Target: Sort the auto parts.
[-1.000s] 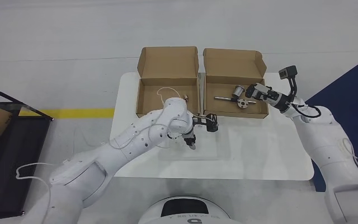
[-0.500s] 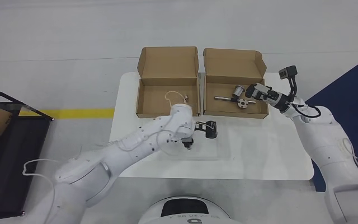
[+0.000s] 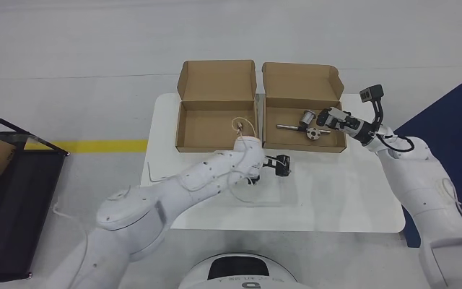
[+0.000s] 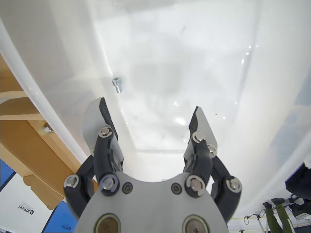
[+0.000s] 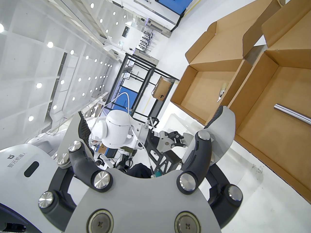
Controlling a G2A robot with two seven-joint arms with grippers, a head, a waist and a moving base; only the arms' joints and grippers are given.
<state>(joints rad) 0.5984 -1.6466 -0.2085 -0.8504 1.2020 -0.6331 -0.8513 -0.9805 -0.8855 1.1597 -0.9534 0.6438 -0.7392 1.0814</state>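
- Since a second ago the left arm's wrist has swung rightward along the worktop (image 3: pixel 361 195), in front of the two boxes. The right arm has held its place.
- The left end effector (image 4: pixel 149 103) is released, its two ribbed fingers spread wide with nothing between them. It is over the clear tray (image 4: pixel 184 56) that sits on the worktop in front of the boxes.
- A small silver bolt (image 4: pixel 117 84) lies on the tray floor close to one side wall. It is just ahead of one fingertip, and nothing touches it.
- The right end effector (image 5: pixel 151 111) is also released and empty, with its fingers well apart. It hangs over the outer end of the right box (image 3: pixel 303 148).
- Three metal parts lie in the right box: a thin rod (image 3: pixel 289 127), a short cylinder (image 3: pixel 308 115) and a round flange (image 3: pixel 312 133). The cylinder and flange are near the right end effector, and the rod points toward the left box.
- The left box (image 3: pixel 202 126) stands just beside the right one, both with their lids folded back. A small part (image 5: pixel 222 90) lies on its floor near the wall next to the right box.
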